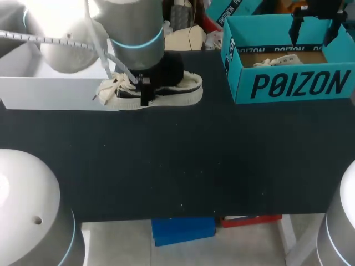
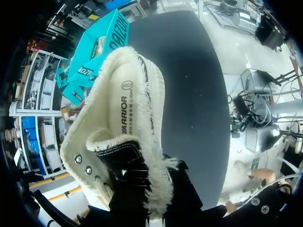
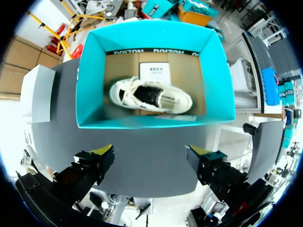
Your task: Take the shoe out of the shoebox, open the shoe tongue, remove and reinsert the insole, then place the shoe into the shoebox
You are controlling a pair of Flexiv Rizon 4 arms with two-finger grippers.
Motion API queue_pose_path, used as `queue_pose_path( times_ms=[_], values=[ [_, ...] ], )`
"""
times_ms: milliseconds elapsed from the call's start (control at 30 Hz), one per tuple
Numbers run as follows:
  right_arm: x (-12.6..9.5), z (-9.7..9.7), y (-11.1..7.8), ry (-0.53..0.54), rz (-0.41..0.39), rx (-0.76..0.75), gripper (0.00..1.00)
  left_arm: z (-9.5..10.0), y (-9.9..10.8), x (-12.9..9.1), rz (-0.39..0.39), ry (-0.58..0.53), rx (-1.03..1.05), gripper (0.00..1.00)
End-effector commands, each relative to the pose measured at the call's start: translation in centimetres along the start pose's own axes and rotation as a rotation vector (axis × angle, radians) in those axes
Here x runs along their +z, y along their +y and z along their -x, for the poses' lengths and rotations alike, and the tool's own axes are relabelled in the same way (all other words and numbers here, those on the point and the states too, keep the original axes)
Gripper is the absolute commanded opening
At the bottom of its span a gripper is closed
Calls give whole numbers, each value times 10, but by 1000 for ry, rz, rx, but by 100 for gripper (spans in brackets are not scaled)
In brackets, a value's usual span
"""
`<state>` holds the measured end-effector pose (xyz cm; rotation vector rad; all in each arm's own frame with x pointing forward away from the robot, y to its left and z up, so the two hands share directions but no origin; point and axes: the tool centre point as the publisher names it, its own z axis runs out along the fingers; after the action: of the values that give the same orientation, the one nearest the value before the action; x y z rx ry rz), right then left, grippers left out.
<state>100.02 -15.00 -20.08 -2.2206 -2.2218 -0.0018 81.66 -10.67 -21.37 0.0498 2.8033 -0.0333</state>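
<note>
Cream shoe [image 1: 180,88] gripped at its rim by L claw [image 1: 145,92].

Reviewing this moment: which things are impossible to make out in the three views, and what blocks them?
Left gripper state: head view, the left arm covers it; left wrist view, the shoe crowds the lens.
That shoe's insole: opening hidden under the arm in head view, but in plain sight in left wrist view.
Second shoe in the shoebox: insole too small, right wrist view.

left hand [image 2: 147,191] clamped, right hand [image 3: 150,153] spread wide
</note>
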Motion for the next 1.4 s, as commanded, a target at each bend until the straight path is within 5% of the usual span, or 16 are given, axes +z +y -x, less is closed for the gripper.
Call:
queue_pose_path(
  times_ms=[33, 533, 1233, 1267, 1300, 1333, 1367, 1400],
  values=[
    [0, 0, 0, 0, 0, 0, 100, -3, -11, 38, 1, -175, -5, 0],
    [0, 0, 0, 0, 0, 0, 100, -21, -23, 132, 14, 40, -12, 0],
    [0, 0, 0, 0, 0, 0, 100, -57, -35, 177, 46, 55, 59, 0],
    [0, 0, 0, 0, 0, 0, 100, -58, -36, 177, 40, 62, 61, 16],
    [0, 0, 0, 0, 0, 0, 100, -58, -37, 174, 37, 63, 64, 44],
    [0, 0, 0, 0, 0, 0, 100, -59, -38, 172, 29, 66, 70, 88],
    [0, 0, 0, 0, 0, 0, 100, -59, -38, 171, 20, 74, 80, 100],
    [0, 0, 0, 0, 0, 0, 100, -59, -39, 168, 14, 87, 89, 100]
  ],
)
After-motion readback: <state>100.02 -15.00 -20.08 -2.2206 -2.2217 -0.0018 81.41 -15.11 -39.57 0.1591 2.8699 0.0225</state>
